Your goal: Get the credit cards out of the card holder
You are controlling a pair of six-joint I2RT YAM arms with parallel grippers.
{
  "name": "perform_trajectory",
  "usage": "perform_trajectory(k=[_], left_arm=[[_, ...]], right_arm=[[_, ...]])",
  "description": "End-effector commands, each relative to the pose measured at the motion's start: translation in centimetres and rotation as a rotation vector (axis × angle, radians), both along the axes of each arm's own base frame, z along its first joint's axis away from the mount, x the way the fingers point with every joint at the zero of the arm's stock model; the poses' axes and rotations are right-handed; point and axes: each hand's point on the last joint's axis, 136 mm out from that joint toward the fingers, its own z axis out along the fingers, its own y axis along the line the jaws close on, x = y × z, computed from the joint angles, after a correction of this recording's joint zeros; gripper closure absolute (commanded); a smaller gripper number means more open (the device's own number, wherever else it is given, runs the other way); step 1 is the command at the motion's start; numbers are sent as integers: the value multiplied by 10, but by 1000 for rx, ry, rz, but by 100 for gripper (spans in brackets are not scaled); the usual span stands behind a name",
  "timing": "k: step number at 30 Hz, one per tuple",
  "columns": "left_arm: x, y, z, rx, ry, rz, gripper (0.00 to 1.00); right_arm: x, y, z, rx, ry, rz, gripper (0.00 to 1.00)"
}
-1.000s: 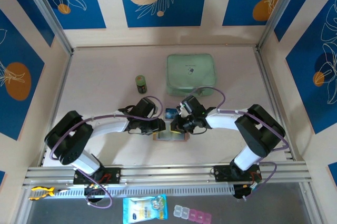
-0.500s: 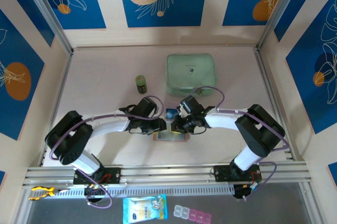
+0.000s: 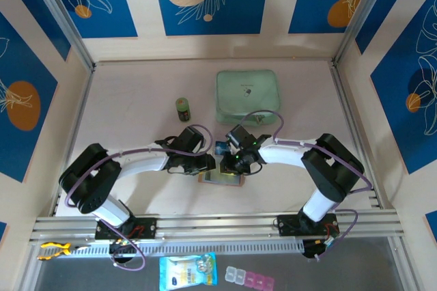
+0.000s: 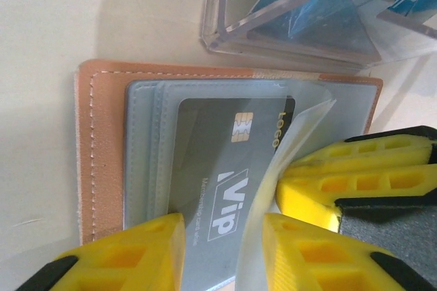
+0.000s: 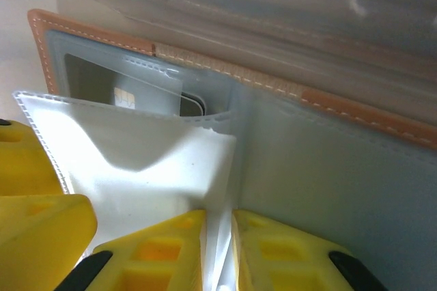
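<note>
Left wrist: L gripper (image 4: 222, 226) spread open over grey VIP credit card (image 4: 225, 161) in card holder (image 4: 99, 134); R gripper (image 5: 217, 219) slightly open at clear pocket flap (image 5: 150, 161).

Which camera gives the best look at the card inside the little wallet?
Left wrist: the card lies close up, chip and VIP print readable. Right wrist shows just its chip corner behind the clear flap. From the top, the card holder is a tiny patch.
</note>
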Motion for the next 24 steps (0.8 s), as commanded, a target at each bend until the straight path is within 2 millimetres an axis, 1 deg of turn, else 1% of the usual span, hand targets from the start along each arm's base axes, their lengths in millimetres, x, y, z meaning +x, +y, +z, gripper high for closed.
perform_trajectory(k=[1, 10, 13, 16, 19, 22, 24], left_arm=[[0, -10, 8, -34, 0, -13, 68], [1, -19, 14, -53, -4, -36, 76], [1, -23, 18, -64, -10, -43, 77], [1, -26, 21, -65, -13, -54, 77], [1, -29, 25, -71, -20, -63, 76], [0, -33, 29, -77, -25, -72, 74], [0, -37, 33, -83, -30, -84, 72]], right_arm=[[-16, -17, -16, -91, 66, 5, 82], [-17, -17, -15, -83, 59, 8, 83], [-16, -15, -10, -71, 49, 13, 83], [-12, -15, 3, -54, 15, 12, 82], [-8, -19, 21, -37, -23, -5, 78], [-5, -26, 35, -26, -48, -25, 77], [-4, -36, 42, -31, -59, -41, 75]])
